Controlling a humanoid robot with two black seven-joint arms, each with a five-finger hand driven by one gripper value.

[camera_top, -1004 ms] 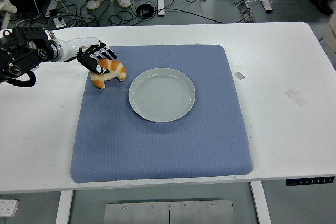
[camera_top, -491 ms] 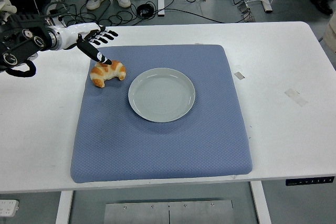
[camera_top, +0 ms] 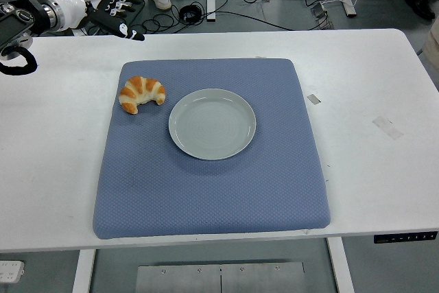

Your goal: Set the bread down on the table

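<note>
Since the earlier frames the left hand (camera_top: 116, 6) has released the bread (camera_top: 141, 93) and withdrawn: one second ago its fingers were on the bread, half a second ago they were lifted just above and behind it, and now the hand is up at the table's far left corner, well apart from the bread. The fingers are spread and hold nothing. The bread has shifted only slightly over the same interval. It lies near the far left corner of the blue mat (camera_top: 212, 190), just left of the plate (camera_top: 212, 123) and not touching it. It is a crescent whose long axis runs roughly left to right, with both tips pointing toward the near edge of the table (camera_top: 384, 169). From the hand, the bread lies toward the near edge and slightly right. The left hand is the only hand in view and therefore the nearer one; the right arm does not appear. Judged from the present layout, the bread rests on the mat covering the table and off the plate, so the placement appears complete and the remaining motion is probably only a retreat of the arm. If a correction were required, the hand would need to come back toward the near edge and down over the top of the crescent.
</note>
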